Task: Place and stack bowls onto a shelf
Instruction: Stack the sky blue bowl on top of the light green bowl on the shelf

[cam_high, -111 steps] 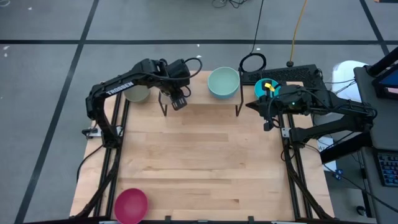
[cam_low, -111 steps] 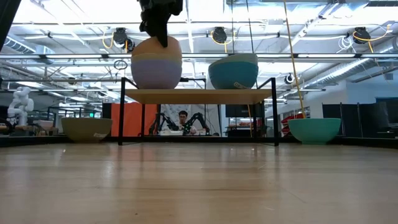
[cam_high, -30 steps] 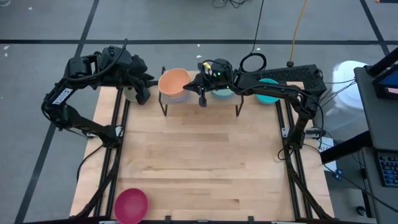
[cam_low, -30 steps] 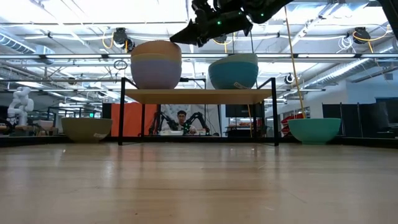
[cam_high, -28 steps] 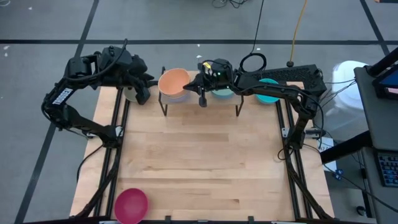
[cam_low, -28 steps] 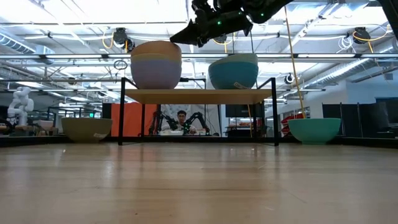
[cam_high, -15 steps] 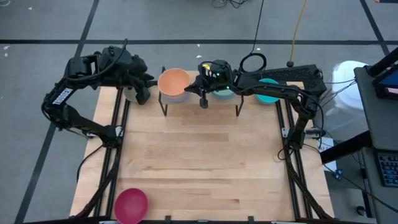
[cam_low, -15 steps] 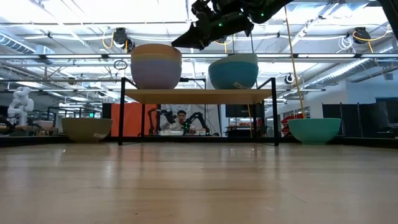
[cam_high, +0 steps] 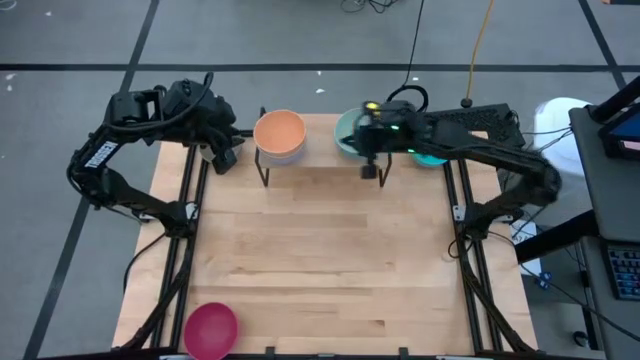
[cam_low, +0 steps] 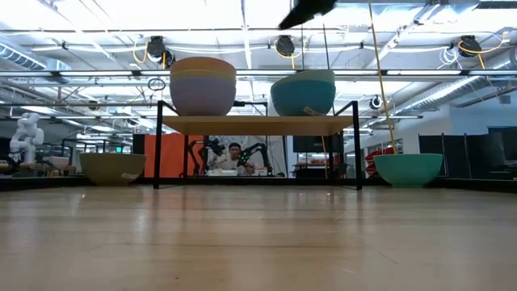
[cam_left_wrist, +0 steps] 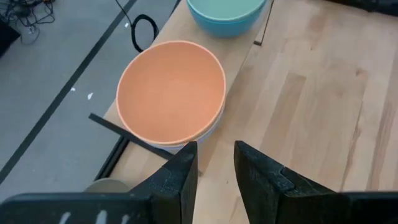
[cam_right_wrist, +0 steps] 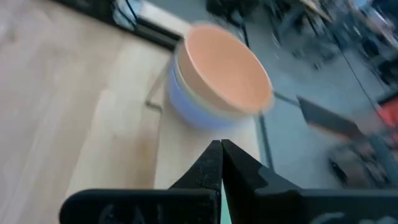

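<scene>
The shelf (cam_low: 258, 124) stands at the table's far edge. On its left part sits a stack of bowls (cam_low: 202, 85) with an orange bowl (cam_high: 279, 132) on top. On its right part sits a mint bowl nested in a teal one (cam_low: 303, 91). My right gripper (cam_high: 369, 170) is shut and hangs high over the shelf's right part, holding nothing; in its wrist view (cam_right_wrist: 221, 144) it looks toward the orange-topped stack (cam_right_wrist: 217, 74). My left gripper (cam_high: 225, 155) is open and bare, just left of the shelf, pointing at the orange bowl (cam_left_wrist: 171, 90).
An olive bowl (cam_low: 111, 167) rests on the table left of the shelf, and a cyan bowl (cam_low: 408, 170) rests to its right. A magenta bowl (cam_high: 210, 330) lies at the near left corner. Bare wood (cam_high: 320, 250) fills the table's middle.
My right gripper, still shut, has risen and swung toward the table's right edge, from between the two stacks to over the right-hand stack, rolling as it went. The bowls have stayed put.
</scene>
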Action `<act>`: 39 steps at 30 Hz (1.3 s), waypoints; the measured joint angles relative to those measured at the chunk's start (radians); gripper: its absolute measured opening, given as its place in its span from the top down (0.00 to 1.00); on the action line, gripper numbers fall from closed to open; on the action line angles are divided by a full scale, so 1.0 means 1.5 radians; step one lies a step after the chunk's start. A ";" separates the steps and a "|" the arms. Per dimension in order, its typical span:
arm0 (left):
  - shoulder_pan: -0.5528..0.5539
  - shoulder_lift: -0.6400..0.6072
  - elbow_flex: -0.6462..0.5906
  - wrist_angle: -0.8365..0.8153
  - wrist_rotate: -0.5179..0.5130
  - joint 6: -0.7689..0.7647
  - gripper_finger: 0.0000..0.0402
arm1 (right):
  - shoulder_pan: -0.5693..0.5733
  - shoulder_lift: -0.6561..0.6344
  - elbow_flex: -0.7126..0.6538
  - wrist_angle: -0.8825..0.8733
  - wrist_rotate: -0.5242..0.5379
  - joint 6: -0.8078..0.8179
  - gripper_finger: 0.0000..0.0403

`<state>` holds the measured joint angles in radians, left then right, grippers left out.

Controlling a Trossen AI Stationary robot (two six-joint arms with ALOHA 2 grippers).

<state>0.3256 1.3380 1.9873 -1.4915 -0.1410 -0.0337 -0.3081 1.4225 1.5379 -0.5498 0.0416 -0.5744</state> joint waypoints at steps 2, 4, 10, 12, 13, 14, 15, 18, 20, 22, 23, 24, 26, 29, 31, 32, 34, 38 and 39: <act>0.000 0.000 0.000 -0.001 0.000 -0.002 0.72 | 0.013 -0.039 0.000 -0.061 0.047 0.019 1.00; 0.000 0.000 0.000 -0.001 0.000 -0.015 0.72 | 0.023 -0.071 0.000 -0.107 0.077 0.036 1.00; 0.000 0.000 0.000 -0.005 0.000 -0.051 0.72 | 0.030 -0.158 0.000 -0.201 0.082 0.130 0.96; 0.000 0.000 0.000 -0.015 0.000 -0.058 0.72 | 0.030 -0.182 0.000 -0.239 0.084 0.143 0.92; 0.000 0.000 0.000 -0.021 0.000 -0.063 0.72 | 0.030 -0.192 0.000 -0.260 0.090 0.144 0.90; 0.000 0.000 0.000 -0.027 0.000 -0.069 0.72 | 0.030 -0.203 0.000 -0.278 0.100 0.146 0.88; 0.000 0.000 0.000 -0.034 0.000 -0.075 0.72 | 0.030 -0.213 0.000 -0.298 0.114 0.148 0.86; 0.000 0.000 0.000 -0.051 0.000 -0.101 0.72 | 0.030 -0.234 0.000 -0.365 0.156 0.153 0.80; 0.000 0.000 0.000 -0.054 0.000 -0.119 0.72 | 0.030 -0.243 0.000 -0.404 0.183 0.189 0.78; 0.000 0.000 0.000 -0.054 0.000 -0.132 0.72 | 0.029 -0.249 0.000 -0.443 0.198 0.252 0.76; 0.000 0.000 0.000 -0.054 0.000 -0.137 0.72 | 0.027 -0.252 0.000 -0.463 0.201 0.284 0.76; 0.000 0.000 0.000 -0.054 0.000 -0.140 0.72 | 0.027 -0.254 0.000 -0.483 0.201 0.312 0.76; 0.000 0.000 0.000 -0.054 0.000 -0.141 0.72 | 0.026 -0.253 0.000 -0.527 0.201 0.359 0.76; 0.000 0.000 0.000 -0.054 0.000 -0.144 0.72 | 0.026 -0.247 0.000 -0.577 0.201 0.435 0.77; 0.000 0.000 0.000 -0.053 0.000 -0.150 0.72 | 0.022 -0.240 0.000 -0.597 0.201 0.491 0.78; 0.000 0.000 0.000 -0.053 0.000 -0.154 0.72 | 0.017 -0.237 0.000 -0.604 0.202 0.515 0.78; 0.000 0.000 0.000 -0.053 0.000 -0.155 0.72 | 0.004 -0.229 0.000 -0.610 0.202 0.559 0.78; 0.000 0.000 0.000 -0.053 0.000 -0.155 0.72 | -0.045 -0.211 0.000 -0.611 0.203 0.599 0.78; 0.000 0.000 0.000 -0.053 0.000 -0.156 0.72 | -0.061 -0.205 0.000 -0.611 0.203 0.605 0.78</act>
<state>0.3256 1.3373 1.9873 -1.5711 -0.1406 -0.2670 -0.3989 1.1144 1.5375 -1.4670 0.3462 0.3324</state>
